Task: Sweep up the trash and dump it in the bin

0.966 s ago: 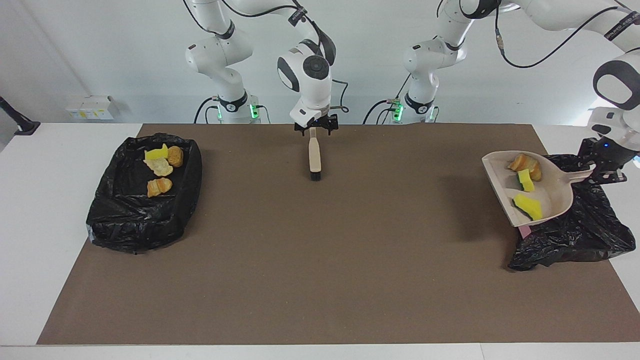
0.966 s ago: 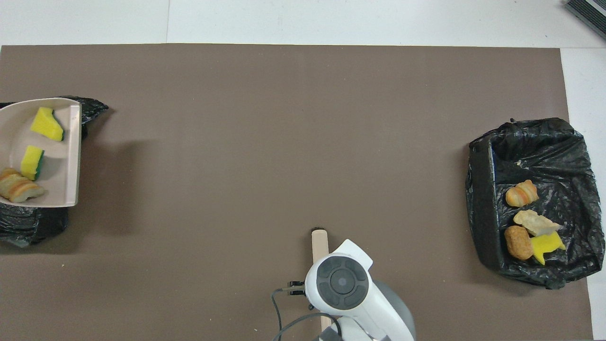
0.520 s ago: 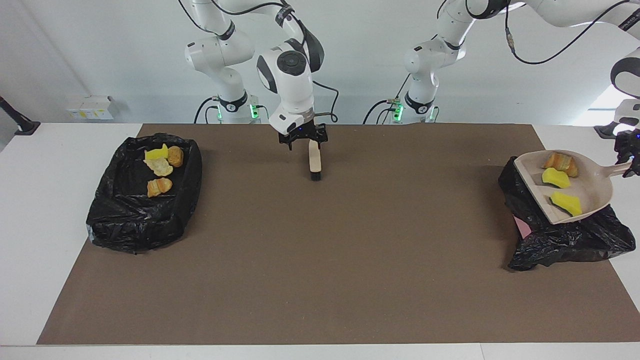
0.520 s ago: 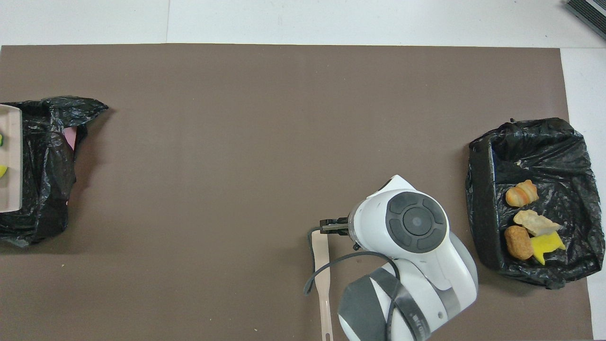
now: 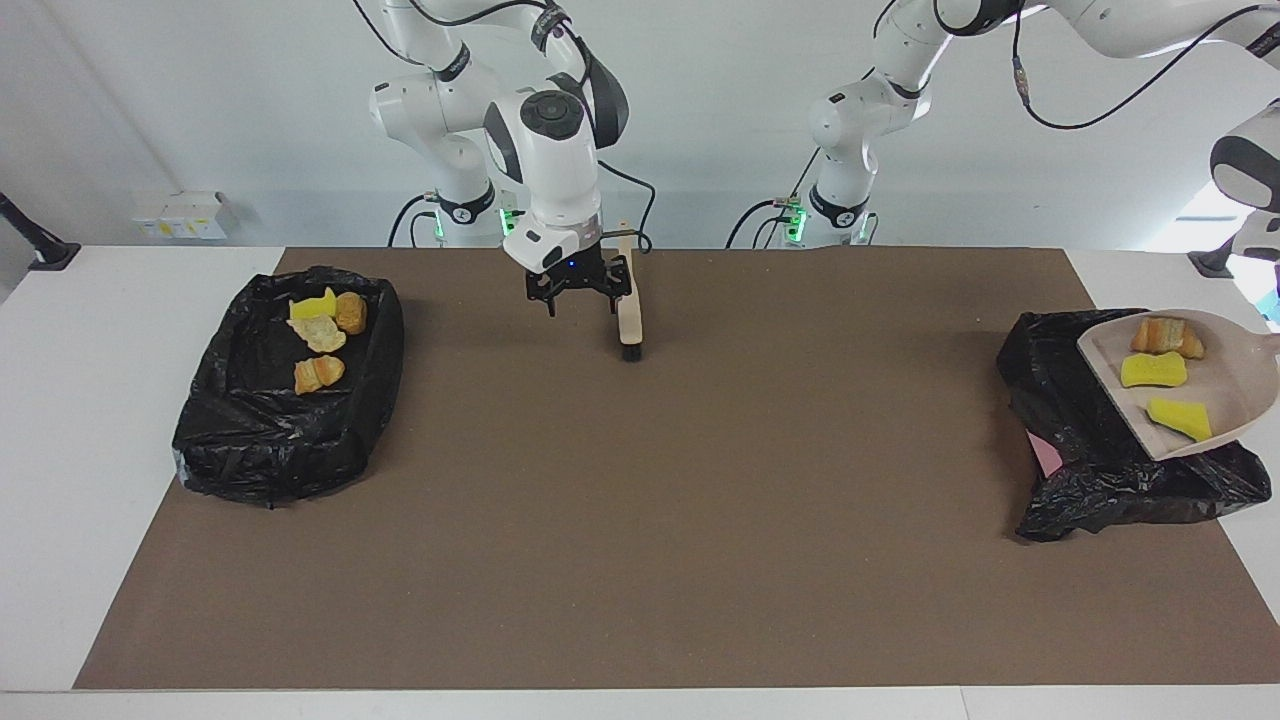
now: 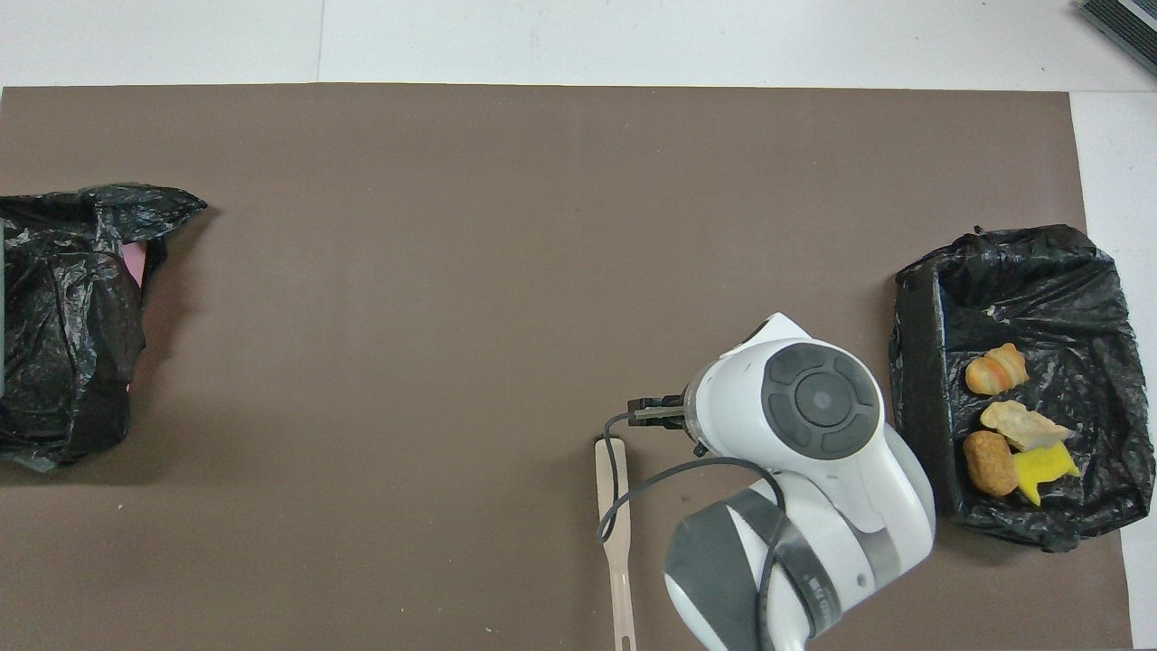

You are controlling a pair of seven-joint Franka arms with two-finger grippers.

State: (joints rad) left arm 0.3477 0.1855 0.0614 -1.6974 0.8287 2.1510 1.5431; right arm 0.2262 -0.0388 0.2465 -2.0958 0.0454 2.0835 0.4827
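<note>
A beige dustpan (image 5: 1120,385) hangs tilted over the black-bagged bin (image 5: 1060,420) at the left arm's end of the table. It carries the trash: a bread-like chunk (image 5: 1165,335) and two yellow sponge wedges (image 5: 1152,370). Its handle runs off the edge of the facing view, where my left gripper is out of sight, shut on it. My right gripper (image 5: 580,300) hangs open and empty well above the mat, beside the brush (image 5: 628,315), toward the right arm's end. The brush (image 6: 613,506) lies flat. In the overhead view the right gripper's fingers show beside the arm.
A second black-bagged bin (image 5: 280,440) at the right arm's end holds several more lumps (image 5: 320,335); the overhead view shows it (image 6: 917,380) too. The brown mat (image 5: 640,520) covers the table. The bin (image 6: 63,298) under the dustpan shows a pink patch.
The dustpan has moved with the left arm farther over the bin, out of the overhead view. The right gripper has shifted off the brush handle toward the right arm's end.
</note>
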